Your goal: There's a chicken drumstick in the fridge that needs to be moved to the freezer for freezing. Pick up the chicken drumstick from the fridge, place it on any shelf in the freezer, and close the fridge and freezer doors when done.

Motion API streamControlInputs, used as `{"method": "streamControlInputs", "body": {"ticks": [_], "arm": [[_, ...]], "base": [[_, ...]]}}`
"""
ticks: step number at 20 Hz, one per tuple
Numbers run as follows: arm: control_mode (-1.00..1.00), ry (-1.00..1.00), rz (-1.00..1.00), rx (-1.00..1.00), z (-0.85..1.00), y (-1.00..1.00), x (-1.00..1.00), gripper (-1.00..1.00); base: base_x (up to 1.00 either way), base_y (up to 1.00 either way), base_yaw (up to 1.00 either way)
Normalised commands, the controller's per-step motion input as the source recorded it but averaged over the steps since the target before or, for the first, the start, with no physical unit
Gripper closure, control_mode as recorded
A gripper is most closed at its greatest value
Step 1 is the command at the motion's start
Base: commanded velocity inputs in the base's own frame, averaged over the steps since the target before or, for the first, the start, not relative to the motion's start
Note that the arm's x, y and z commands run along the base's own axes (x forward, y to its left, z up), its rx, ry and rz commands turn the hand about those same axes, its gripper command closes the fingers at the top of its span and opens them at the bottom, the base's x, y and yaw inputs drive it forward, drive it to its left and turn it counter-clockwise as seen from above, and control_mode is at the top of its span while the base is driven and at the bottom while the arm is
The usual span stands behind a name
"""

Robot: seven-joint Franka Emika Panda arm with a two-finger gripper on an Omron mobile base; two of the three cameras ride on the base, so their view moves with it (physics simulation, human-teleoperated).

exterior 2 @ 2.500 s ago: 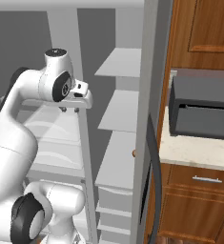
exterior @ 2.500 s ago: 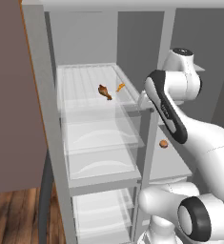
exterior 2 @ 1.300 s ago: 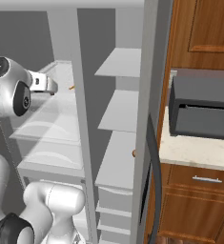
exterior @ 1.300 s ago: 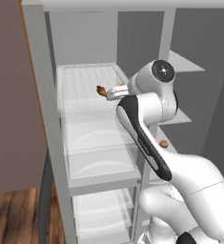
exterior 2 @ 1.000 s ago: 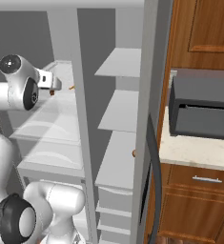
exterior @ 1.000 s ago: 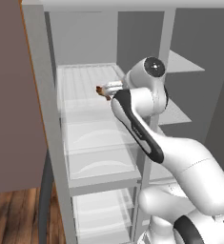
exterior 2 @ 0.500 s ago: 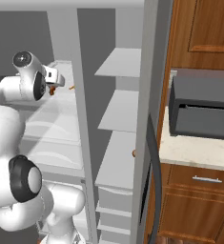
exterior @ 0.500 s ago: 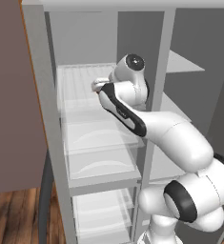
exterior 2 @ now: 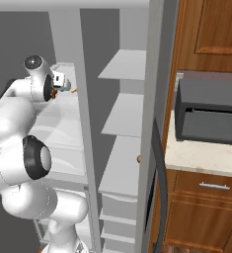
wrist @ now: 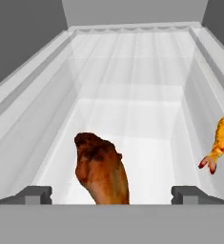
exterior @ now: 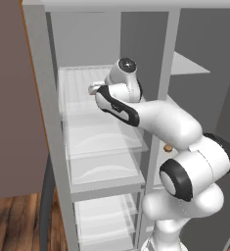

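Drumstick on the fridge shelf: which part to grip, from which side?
Grip the chicken drumstick across its thick meaty body, coming straight in along the hand view's current line. It lies lengthwise toward the camera, between the open end effector fingertips, so they close on its sides. Stay off the orange item on the right.

the chicken drumstick (wrist: 102, 172) lies on the white fridge shelf (wrist: 132, 119), between the spread tips of the tool (wrist: 112, 194). an orange, claw-ended item (wrist: 221, 141) rests near the shelf's right wall, apart from the drumstick.
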Motion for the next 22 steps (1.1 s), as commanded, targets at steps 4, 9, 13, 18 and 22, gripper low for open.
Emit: {"method": "streamControlInputs", "body": {"ticks": [4,9,13,18,22], "arm": [[-1.00,0.07,0.01,0.00,-0.09,0.00,0.34,-1.00],[-1.00,0.07,0.00,0.00,-0.12,0.02,0.31,-1.00],[-1.00,0.00,0.00,0.00,-0.19,0.04,0.22,-1.00],[-1.00,0.00,0.01,0.00,-0.45,0.15,0.01,-1.00],[-1.00,0.00,0.02,0.00,-0.46,0.18,0.00,1.00]], "base": [[0.00,0.00,0.00],[0.00,0.00,0.00],[0.00,0.00,0.00],[0.00,0.00,0.00],[0.00,0.00,0.00]]}}
